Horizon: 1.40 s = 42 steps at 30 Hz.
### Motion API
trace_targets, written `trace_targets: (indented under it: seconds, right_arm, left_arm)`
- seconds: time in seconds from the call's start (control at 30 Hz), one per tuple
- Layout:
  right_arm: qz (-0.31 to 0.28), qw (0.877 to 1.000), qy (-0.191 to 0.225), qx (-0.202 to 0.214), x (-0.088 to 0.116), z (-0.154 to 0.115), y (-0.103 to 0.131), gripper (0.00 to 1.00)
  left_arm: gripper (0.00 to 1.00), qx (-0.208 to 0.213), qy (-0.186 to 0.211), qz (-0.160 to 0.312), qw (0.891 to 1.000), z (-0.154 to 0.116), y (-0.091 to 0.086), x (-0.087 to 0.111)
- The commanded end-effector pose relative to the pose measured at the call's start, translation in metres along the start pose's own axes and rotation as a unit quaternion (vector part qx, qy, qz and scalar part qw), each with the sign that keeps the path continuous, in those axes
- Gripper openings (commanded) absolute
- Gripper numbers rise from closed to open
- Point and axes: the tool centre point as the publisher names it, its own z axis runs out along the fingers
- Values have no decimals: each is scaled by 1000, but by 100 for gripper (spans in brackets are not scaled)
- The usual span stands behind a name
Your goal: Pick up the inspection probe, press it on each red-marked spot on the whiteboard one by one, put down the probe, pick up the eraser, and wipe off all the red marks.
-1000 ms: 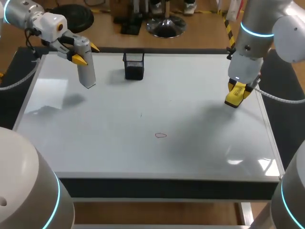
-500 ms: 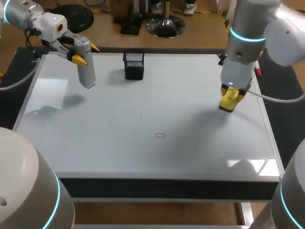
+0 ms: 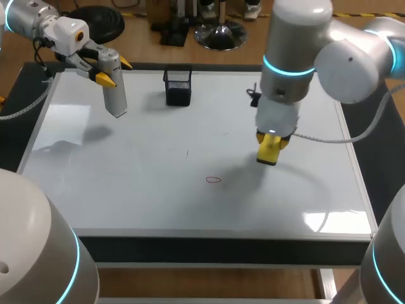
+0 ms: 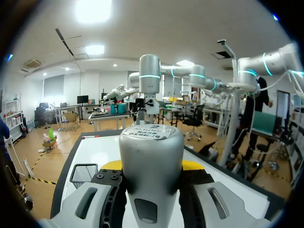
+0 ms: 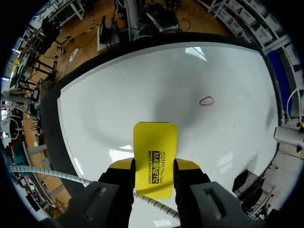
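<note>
The broad, glossy white whiteboard point(image 3: 145, 209) in its dark frame covers the table, and ceiling lights glint off its near right corner. The bulky white right arm point(image 3: 342, 57), ringed in cyan, comes in from the right and is still short of the middle. Its right gripper point(image 3: 271, 140) is clamped from both sides on the flat yellow rectangular eraser point(image 3: 269, 154), which is held over the board right of centre. The white left arm point(image 3: 25, 16) sits at the far left corner, where the left gripper point(image 3: 114, 71) pinches the grey cylindrical inspection probe point(image 3: 116, 98), tilted and raised off the surface. A small black mesh basket point(image 3: 178, 87) stands near the far edge between the arms. A little red oval mark point(image 3: 214, 180) lies near the board's centre, apart from the eraser.
</note>
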Motion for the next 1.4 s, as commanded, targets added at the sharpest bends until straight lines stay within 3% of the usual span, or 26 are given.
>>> trace_targets:
  seconds: [0.03, 0.83, 1.1, 1.4]
  right_arm:
    - [-13, 1000, 6, 13, -20, 0, 18, 0]
    - [-134, 991, 21, 0, -110, 28, 82, 0]
    - [-167, 986, 23, -5, -127, 38, 94, 0]
    - [-179, 983, 26, -4, -132, 44, 96, 0]
  left_arm:
    - [0, -2, -2, 0, 1000, 1, -2, 2]
    - [0, -2, -2, 0, 1000, 1, -2, 2]
    - [0, -2, -2, 0, 1000, 1, -2, 2]
    - [0, -2, -2, 0, 1000, 1, -2, 2]
